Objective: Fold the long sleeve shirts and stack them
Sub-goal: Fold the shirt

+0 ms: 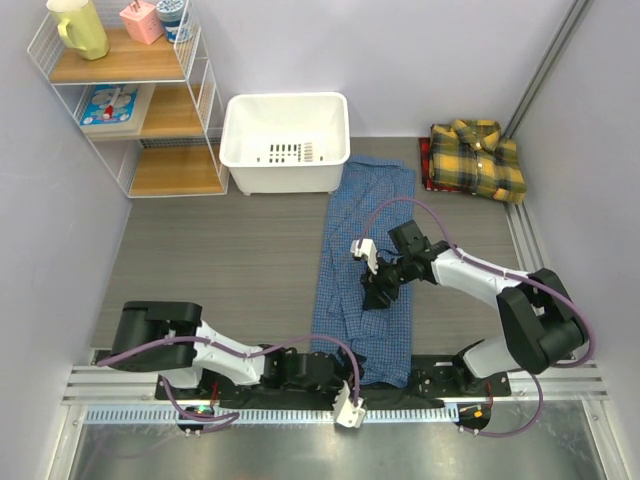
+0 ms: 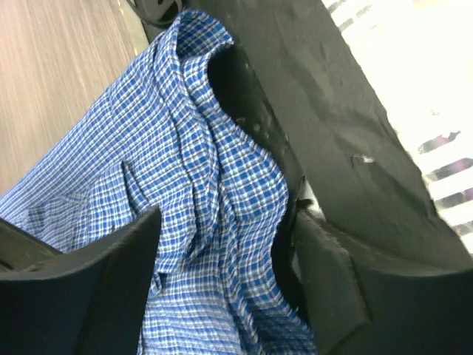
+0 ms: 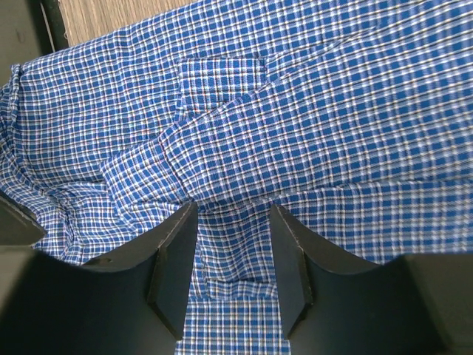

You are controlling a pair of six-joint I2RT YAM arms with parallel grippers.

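The blue checked shirt (image 1: 370, 270) lies lengthwise down the table's middle, from the white basket to the front edge. My right gripper (image 1: 378, 292) rests on its middle. In the right wrist view it (image 3: 233, 274) is open, fingers (image 3: 174, 274) pressed on the cloth with a small raised fold between them. My left gripper (image 1: 318, 368) lies low at the shirt's near end. In the left wrist view it (image 2: 222, 296) is open, with bunched blue cloth (image 2: 214, 185) between its fingers (image 2: 111, 296). The yellow plaid shirt (image 1: 478, 158) lies folded at the back right.
A white plastic basket (image 1: 285, 140) stands at the back centre. A wire shelf (image 1: 130, 100) with a yellow jug and small items stands at the back left. A black mat (image 1: 420, 385) and metal rails line the front edge. Walls close in both sides.
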